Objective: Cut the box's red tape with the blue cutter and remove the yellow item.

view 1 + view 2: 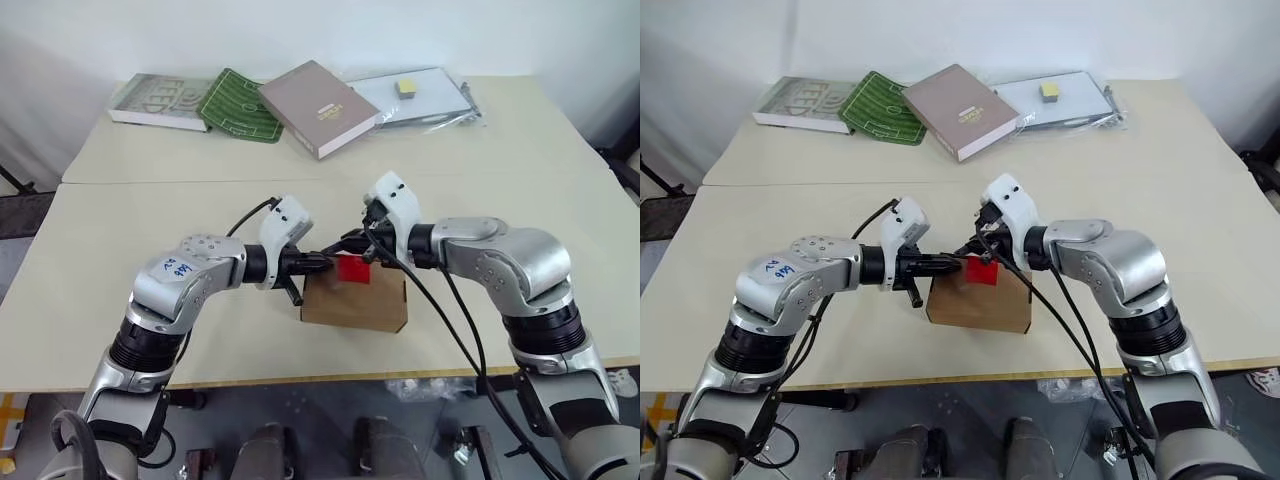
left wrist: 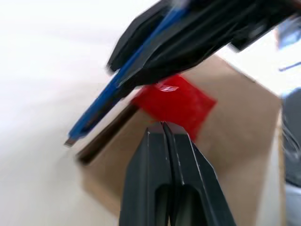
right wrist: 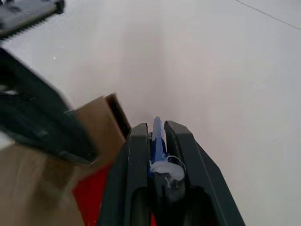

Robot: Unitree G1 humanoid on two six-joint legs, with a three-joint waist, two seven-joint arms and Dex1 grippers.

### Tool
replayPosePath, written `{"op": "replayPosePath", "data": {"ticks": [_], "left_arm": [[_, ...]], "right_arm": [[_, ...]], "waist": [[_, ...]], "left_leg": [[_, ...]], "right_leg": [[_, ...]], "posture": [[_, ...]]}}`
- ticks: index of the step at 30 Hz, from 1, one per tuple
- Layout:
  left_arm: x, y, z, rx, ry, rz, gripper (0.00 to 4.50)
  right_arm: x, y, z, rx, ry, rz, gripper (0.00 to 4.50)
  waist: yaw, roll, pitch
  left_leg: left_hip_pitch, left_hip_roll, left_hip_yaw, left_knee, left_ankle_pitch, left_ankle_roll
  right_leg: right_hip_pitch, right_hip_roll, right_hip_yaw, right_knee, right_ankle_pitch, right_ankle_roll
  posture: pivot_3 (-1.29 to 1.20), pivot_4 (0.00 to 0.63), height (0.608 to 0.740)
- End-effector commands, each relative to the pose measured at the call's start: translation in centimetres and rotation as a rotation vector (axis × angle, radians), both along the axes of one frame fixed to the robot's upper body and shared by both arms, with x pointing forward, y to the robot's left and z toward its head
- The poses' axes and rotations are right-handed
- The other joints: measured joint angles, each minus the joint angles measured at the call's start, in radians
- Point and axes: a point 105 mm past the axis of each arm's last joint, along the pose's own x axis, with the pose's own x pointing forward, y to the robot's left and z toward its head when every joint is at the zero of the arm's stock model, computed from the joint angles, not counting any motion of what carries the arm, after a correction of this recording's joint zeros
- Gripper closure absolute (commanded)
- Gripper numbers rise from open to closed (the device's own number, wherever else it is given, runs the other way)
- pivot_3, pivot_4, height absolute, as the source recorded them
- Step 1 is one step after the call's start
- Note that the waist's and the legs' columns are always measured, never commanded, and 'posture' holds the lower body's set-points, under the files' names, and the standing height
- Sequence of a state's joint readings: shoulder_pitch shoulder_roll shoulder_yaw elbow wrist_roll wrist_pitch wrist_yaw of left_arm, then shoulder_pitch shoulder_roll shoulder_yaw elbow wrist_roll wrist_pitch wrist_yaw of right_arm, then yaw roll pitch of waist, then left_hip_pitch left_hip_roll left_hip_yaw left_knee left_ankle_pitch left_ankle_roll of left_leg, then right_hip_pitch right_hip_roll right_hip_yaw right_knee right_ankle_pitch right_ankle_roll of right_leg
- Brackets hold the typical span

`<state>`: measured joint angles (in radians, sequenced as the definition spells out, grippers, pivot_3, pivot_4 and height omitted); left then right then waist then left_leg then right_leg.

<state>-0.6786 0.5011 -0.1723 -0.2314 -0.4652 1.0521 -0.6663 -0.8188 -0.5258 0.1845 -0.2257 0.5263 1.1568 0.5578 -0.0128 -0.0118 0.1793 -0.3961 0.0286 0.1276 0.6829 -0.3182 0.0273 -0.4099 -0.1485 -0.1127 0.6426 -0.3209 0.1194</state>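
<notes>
The step in hand is the cut: the right gripper [image 3: 157,141] is clamped on the blue cutter [image 2: 115,87], whose tip projects past the fingers and hangs over the edge of the box [image 1: 355,300], just beside the red tape [image 1: 352,269]. The left gripper [image 2: 163,129] has its fingers pressed together with nothing between them; its tips sit at the near edge of the tape, on or just above the lid, apparently to steady the box. The tape looks uncut and the lid closed, so the yellow item is presumably inside and cannot be seen. The next move calls for bringing the cutter tip down onto the tape along the flap seam and drawing it across, with the left fingers kept out of the blade's path. The two grippers meet tip to tip over the box, leaving little room between them. The box stands near the front edge of the table [image 1: 120,330]; open tabletop lies all around it, and the books [image 1: 318,108] at the far side are well apart.
</notes>
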Motion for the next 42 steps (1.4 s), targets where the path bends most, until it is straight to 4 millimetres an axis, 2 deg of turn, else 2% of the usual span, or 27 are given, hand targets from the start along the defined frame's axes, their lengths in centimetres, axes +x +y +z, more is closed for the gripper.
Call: {"op": "replayPosePath", "data": {"ticks": [1, 5, 12, 18, 22, 27, 36, 42], "left_arm": [[-0.5, 0.3, 0.0, -0.001, -0.014, -0.010, 4.48], [-0.8, 0.7, 0.5, -0.062, 0.027, 0.003, 4.48], [-2.4, 1.2, 1.3, -0.161, 0.142, -0.022, 4.48], [-1.1, 1.7, 1.9, -0.222, 0.117, 0.047, 4.48], [0.1, 0.4, 2.0, -0.305, 0.088, 0.074, 4.48], [1.1, -1.2, 3.0, -0.406, 0.041, 0.078, 4.48], [2.2, -1.0, 4.4, -0.454, -0.017, 0.113, 4.48], [2.2, -1.0, 4.7, -0.454, -0.024, 0.113, 4.48]], "right_arm": [[0.1, -1.5, 3.4, 0.012, -0.120, -0.040, 4.34], [0.3, -3.8, 5.8, 0.026, -0.197, -0.127, 4.34], [-1.1, -5.3, 7.7, 0.113, -0.240, -0.136, 4.34], [-2.5, -4.7, 9.4, 0.275, -0.247, -0.075, 4.34], [-3.5, -3.6, 9.9, 0.367, -0.225, -0.015, 4.34], [-4.4, -2.8, 8.2, 0.341, -0.169, 0.014, 4.34], [-6.3, -2.9, 4.6, 0.208, -0.059, 0.046, 4.34], [-6.2, -3.2, 3.8, 0.148, -0.043, 0.042, 4.34]], "waist": [[0.006, 0.000, 0.000], [0.010, 0.000, 0.000], [0.010, 0.000, 0.000], [0.011, 0.000, 0.000], [0.011, 0.000, 0.000], [0.013, 0.000, 0.000], [0.012, 0.000, 0.000], [0.013, 0.000, 0.000]], "left_leg": [[0.000, 0.000, 0.000, 0.000, 0.000, 0.000], [0.000, 0.000, 0.000, 0.000, 0.000, 0.000], [-0.002, 0.000, -0.002, 0.000, 0.000, 0.000], [-0.003, 0.000, -0.003, 0.000, 0.000, 0.001], [-0.004, 0.000, -0.003, 0.000, 0.000, 0.001], [-0.005, 0.000, -0.005, 0.000, 0.000, 0.001], [-0.006, 0.000, -0.006, 0.000, 0.000, 0.001], [-0.006, 0.000, -0.006, 0.000, 0.000, 0.001]], "right_leg": [[0.000, 0.000, 0.000, 0.000, 0.000, 0.000], [0.000, 0.000, -0.001, -0.001, 0.000, 0.000], [0.000, 0.000, -0.003, -0.002, 0.000, 0.000], [0.000, 0.000, -0.004, -0.003, 0.000, 0.000], [0.000, 0.000, -0.005, -0.003, 0.000, 0.000], [0.000, 0.000, -0.007, -0.004, 0.000, 0.000], [0.000, 0.001, -0.008, -0.005, 0.000, 0.000], [0.000, 0.001, -0.008, -0.005, 0.000, 0.000]], "posture": [[0.00, 0.150, 0.740], [0.00, 0.150, 0.740], [0.00, 0.150, 0.740], [0.00, 0.150, 0.740], [0.00, 0.150, 0.740], [0.00, 0.150, 0.740], [0.00, 0.150, 0.740], [0.00, 0.150, 0.740]]}}
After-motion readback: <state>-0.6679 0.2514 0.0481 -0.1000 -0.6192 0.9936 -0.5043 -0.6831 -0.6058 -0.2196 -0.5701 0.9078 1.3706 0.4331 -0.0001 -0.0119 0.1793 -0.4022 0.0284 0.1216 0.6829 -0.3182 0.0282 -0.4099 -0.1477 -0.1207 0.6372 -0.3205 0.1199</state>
